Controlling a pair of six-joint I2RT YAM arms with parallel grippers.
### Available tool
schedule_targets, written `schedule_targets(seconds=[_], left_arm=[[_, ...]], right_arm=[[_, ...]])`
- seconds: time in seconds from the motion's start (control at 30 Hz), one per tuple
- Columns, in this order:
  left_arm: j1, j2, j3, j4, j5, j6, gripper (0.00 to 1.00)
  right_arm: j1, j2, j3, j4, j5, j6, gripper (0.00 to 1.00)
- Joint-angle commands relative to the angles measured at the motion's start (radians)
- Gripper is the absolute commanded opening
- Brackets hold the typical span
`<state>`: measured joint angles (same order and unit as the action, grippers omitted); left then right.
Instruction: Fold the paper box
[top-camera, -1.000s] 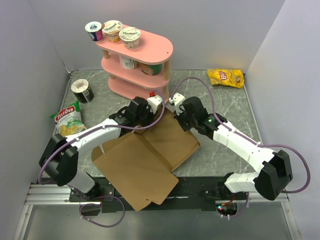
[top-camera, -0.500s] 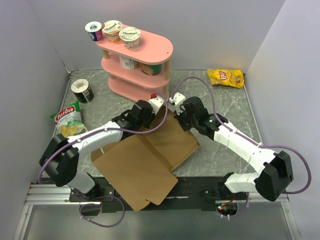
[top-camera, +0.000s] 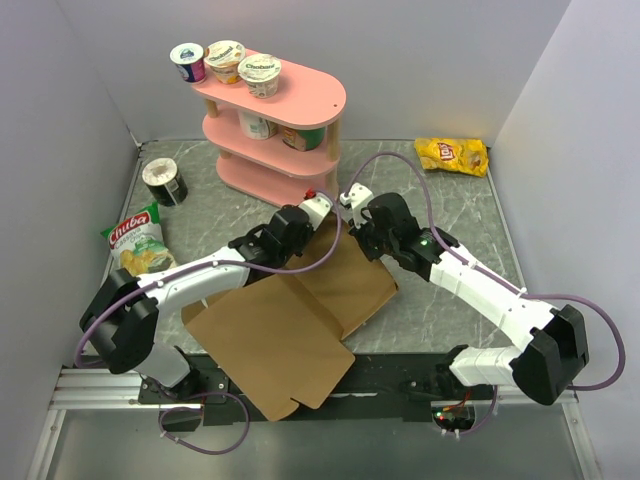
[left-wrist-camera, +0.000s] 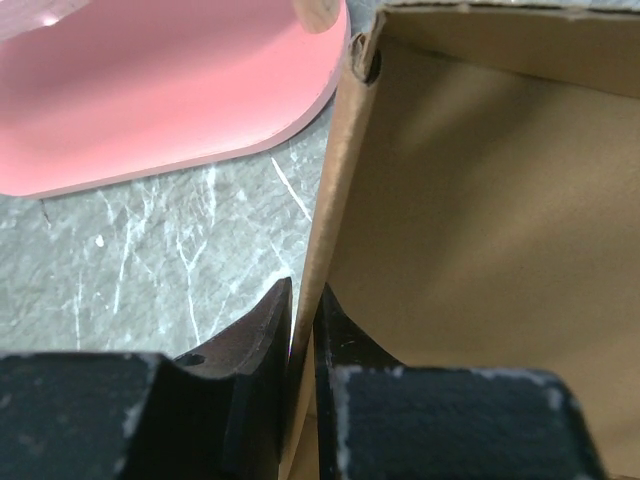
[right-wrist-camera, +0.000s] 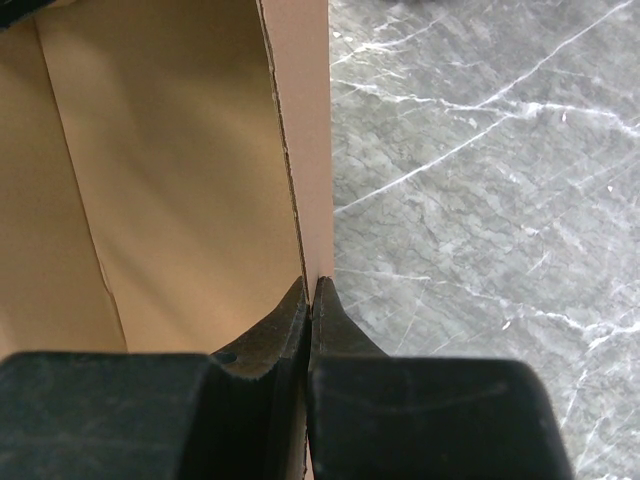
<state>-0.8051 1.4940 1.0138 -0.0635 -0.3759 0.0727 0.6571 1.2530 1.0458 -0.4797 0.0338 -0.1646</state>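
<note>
The paper box (top-camera: 290, 320) is a brown cardboard sheet with flaps, lying across the table's middle and hanging over the near edge. My left gripper (top-camera: 318, 212) is shut on a raised flap at the box's far edge; the flap (left-wrist-camera: 330, 190) stands upright between the fingers in the left wrist view, with the box's inside (left-wrist-camera: 480, 200) to its right. My right gripper (top-camera: 352, 215) is shut on another raised flap (right-wrist-camera: 300, 140) at the far right corner. The two grippers are close together at the box's far end.
A pink three-tier shelf (top-camera: 275, 120) with yogurt cups stands just behind the grippers; its base (left-wrist-camera: 150, 90) shows in the left wrist view. A dark can (top-camera: 164, 181) and a green chips bag (top-camera: 135, 240) lie at the left. A yellow chips bag (top-camera: 452, 154) lies at far right.
My left gripper has turned a little but hardly shifted at the box's far edge. The right gripper has barely moved.
</note>
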Motion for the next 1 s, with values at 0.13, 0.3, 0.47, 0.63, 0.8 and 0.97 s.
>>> schedule_targets(seconds=[0.13, 0.3, 0.47, 0.63, 0.8, 0.97], left_arm=[[0.021, 0.029, -0.004, -0.038, -0.077, -0.008, 0.17], [0.021, 0.084, 0.038, -0.101, -0.063, -0.048, 0.41], [0.023, 0.072, 0.043, -0.107, -0.047, -0.065, 0.5], [0.026, 0.045, 0.045, -0.11, -0.031, -0.114, 0.59], [0.027, 0.005, 0.051, -0.113, -0.009, -0.135, 0.72], [0.047, -0.032, 0.049, -0.11, 0.055, -0.146, 0.8]], right_arm=[[0.015, -0.037, 0.051, 0.01, -0.054, 0.039, 0.0], [0.013, 0.016, 0.052, 0.003, -0.035, 0.048, 0.0], [0.012, 0.017, 0.039, 0.009, -0.017, 0.054, 0.0], [0.004, 0.017, 0.037, 0.006, -0.018, 0.056, 0.0], [-0.002, 0.022, 0.039, 0.0, -0.017, 0.057, 0.0], [-0.005, 0.025, 0.042, -0.008, -0.017, 0.059, 0.0]])
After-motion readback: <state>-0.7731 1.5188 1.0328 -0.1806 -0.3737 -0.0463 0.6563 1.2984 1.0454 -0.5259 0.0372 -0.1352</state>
